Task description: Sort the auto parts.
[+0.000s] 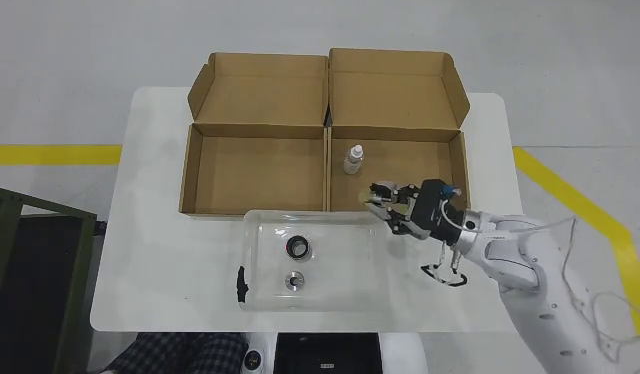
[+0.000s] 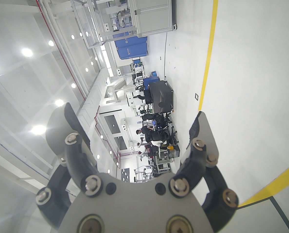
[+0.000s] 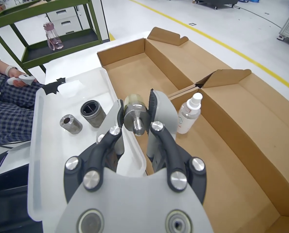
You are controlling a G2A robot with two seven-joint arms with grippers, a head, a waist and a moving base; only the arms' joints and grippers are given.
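Robot's left claw (image 2: 134,113) hangs w/ jaws spread wide, nothing btw them, aimed out at the room, away from the white bench (image 1: 150,274). On the bench the left brown cardboard box (image 1: 255,174) stands open. Just in front of it lies the clear plastic tray (image 1: 340,274), w/ a black jagged scrap (image 1: 241,284) at its left end, then a dark-bored steel sleeve (image 1: 298,246) & a shorter plain steel cylinder (image 1: 294,281), near each other but apart. Next over, the right brown cardboard box (image 1: 420,164) holds a white spray bottle (image 1: 354,159) standing near its left wall. Last, the right claw (image 3: 137,107) is closed on a steel threaded fitting (image 3: 132,116) w/ a yellowish cap, pads on the fat round body, stud pointing back at the wrist. It hangs about where the tray's right end meets the right box's front wall. Judgement: fitting looks solid metal, so stiff, heavy for its size & prob slick. The broad body is the right spot to grip, not the thin thread or the cap, which may be softer. Sleeve & cylinder should handle alike: take them squarely across the outer wall, else they could roll out
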